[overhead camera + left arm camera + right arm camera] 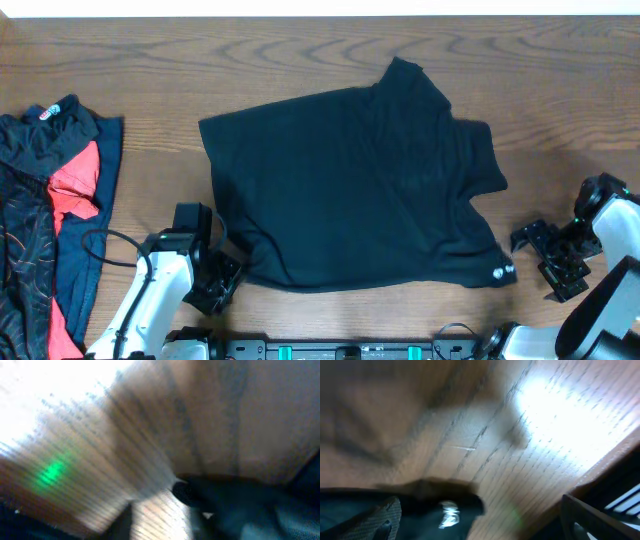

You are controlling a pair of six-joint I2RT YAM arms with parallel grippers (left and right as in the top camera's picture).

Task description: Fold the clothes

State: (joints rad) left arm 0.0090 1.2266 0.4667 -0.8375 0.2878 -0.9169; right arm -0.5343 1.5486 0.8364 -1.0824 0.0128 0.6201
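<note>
A plain black shirt [350,185] lies spread out in the middle of the wooden table, with a small white logo [503,270] at its lower right corner. My left gripper [218,283] is at the shirt's lower left corner and is closing. The left wrist view is blurred and shows black fabric [250,510] at the lower right. My right gripper [543,262] is open just right of the logo corner. In the right wrist view that corner [447,512] lies between my spread fingers [482,520], which do not grip it.
A pile of other clothes lies at the left edge: a black patterned garment [20,260], a red one [75,180] and a navy one [108,170]. The table's front edge [600,475] is close to my right gripper.
</note>
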